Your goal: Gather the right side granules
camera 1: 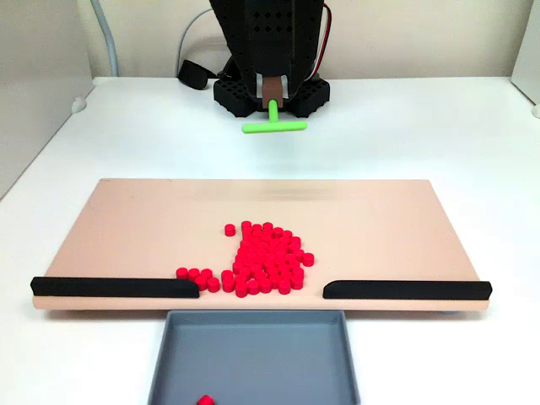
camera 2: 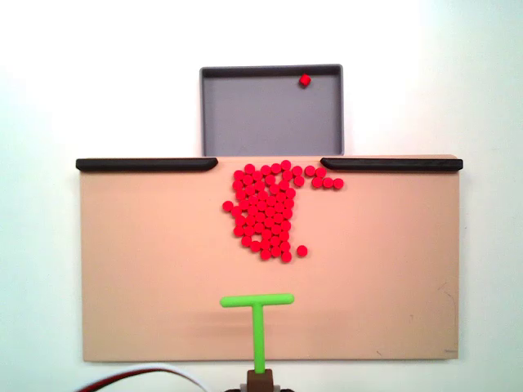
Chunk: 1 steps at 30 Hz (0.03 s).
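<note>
The granules [camera 1: 266,257] [camera 2: 265,212] are small red pellets piled at the middle of a tan board [camera 1: 126,228] [camera 2: 139,261], close to the gap between two black rails. A short row of them trails to the left in a fixed view [camera 1: 194,274] and to the right in the other [camera 2: 327,182]. My gripper [camera 1: 272,99] [camera 2: 261,374] is shut on the stem of a green T-shaped stick [camera 1: 274,126] [camera 2: 257,300]. The stick's crossbar hangs over the board's robot-side part, apart from the pile.
A grey tray [camera 1: 253,354] [camera 2: 253,114] sits against the board's edge beyond the gap, with one red pellet [camera 1: 203,400] [camera 2: 305,80] in it. Black rails [camera 1: 114,287] [camera 1: 405,289] line that edge on both sides. White table surrounds the board.
</note>
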### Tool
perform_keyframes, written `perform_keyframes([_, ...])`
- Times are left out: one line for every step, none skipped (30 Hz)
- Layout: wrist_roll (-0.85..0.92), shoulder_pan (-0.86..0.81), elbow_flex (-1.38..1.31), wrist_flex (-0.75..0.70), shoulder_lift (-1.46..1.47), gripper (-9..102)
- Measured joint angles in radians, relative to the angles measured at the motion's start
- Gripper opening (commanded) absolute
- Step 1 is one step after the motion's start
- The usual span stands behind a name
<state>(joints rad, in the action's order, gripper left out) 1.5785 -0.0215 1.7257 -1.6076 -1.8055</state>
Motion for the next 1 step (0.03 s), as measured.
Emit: perform_keyframes([0.0,0.0,0.0,0.0,0.0,0])
